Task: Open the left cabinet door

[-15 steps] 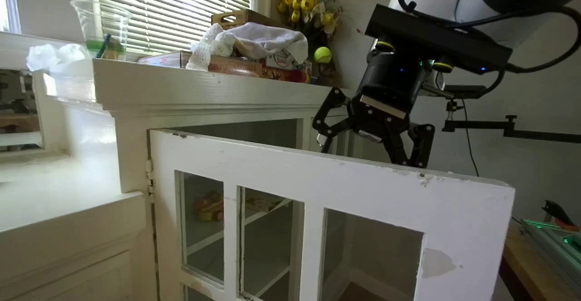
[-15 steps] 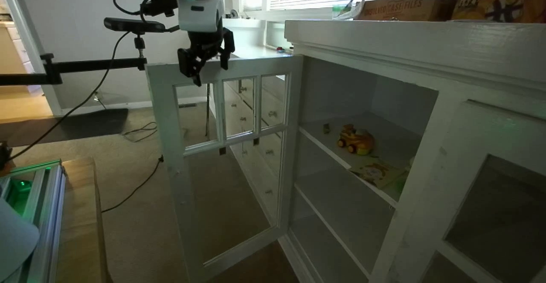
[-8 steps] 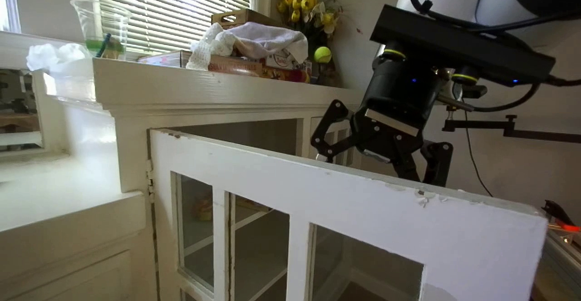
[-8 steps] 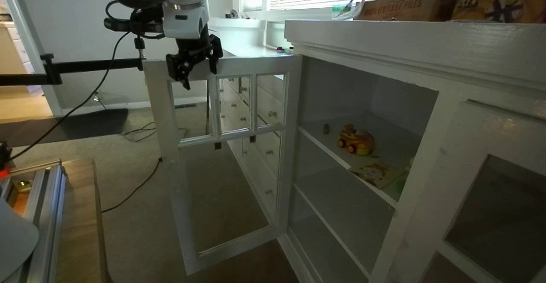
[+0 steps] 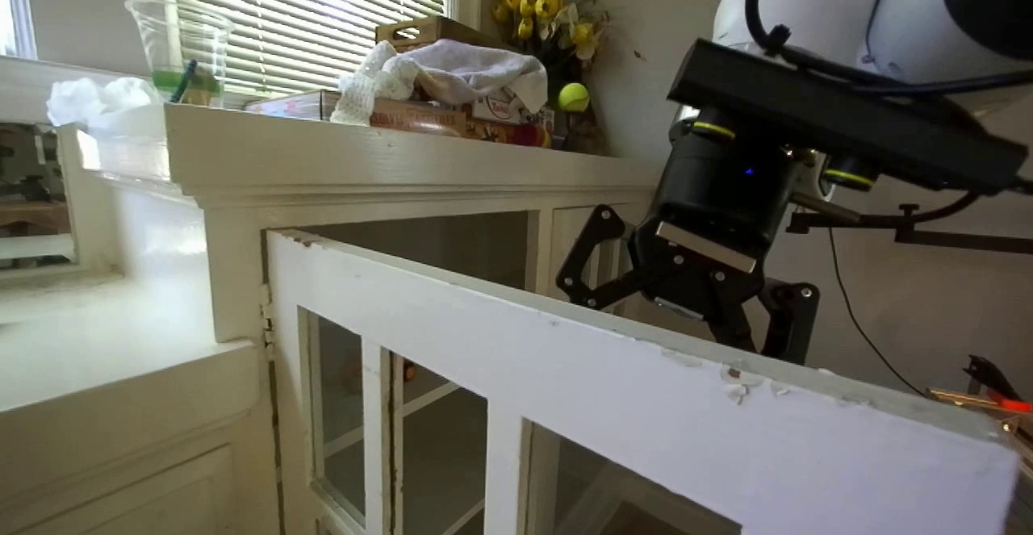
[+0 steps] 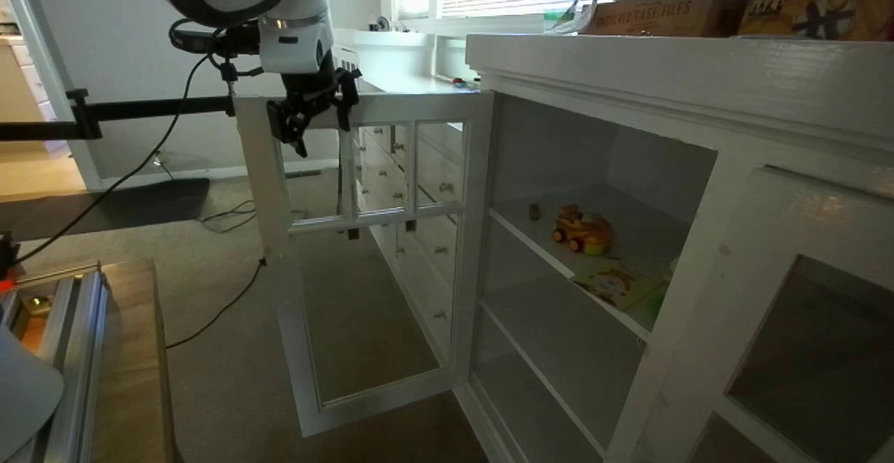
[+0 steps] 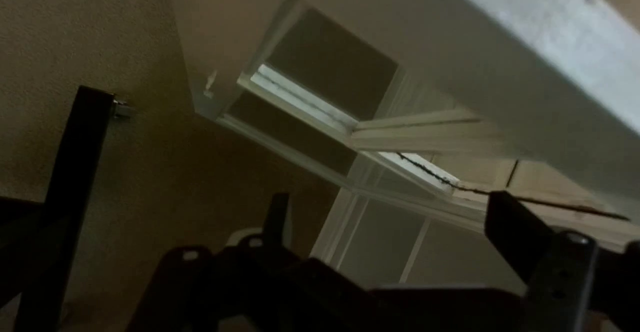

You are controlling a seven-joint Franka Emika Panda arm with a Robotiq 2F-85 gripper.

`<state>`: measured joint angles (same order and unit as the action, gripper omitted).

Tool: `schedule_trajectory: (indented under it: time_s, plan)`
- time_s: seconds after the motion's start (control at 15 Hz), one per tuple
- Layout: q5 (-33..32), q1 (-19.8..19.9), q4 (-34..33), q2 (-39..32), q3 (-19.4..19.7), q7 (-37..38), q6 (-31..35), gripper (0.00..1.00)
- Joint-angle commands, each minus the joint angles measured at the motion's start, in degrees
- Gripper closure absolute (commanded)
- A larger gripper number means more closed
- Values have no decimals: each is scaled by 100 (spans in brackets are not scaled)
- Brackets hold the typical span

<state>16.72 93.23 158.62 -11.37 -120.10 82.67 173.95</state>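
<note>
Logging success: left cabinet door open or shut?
Open: the left cabinet door angles out from the cabinet, exposing shelves and an orange toy.

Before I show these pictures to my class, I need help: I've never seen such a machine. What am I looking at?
This is a robot arm with a black claw at its end. Two pictures are taken from outside the robot, the dark one from its wrist. The white, glass-paned left cabinet door stands open, and the claw hangs beside its inner face; whether they touch, I can't tell. The claw's fingers are spread, with nothing visibly held. On the cabinet top are boxes, a white cloth and a clear plastic cup.
</note>
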Motion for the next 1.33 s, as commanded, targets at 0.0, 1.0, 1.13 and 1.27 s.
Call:
schedule_trajectory:
  time_s: [0.0, 1.0, 1.13, 1.27]
  plan:
    - [-461, 635, 1, 327, -137, -305, -351, 0]
    - [-4399, 3022, -452, -1142, -379, -1567, -2854, 0]
    - [-4402, 3021, -450, -1162, -411, -1569, -2866, 0]
    - [-4405, 3015, -448, -1163, -424, -1568, -2869, 0]
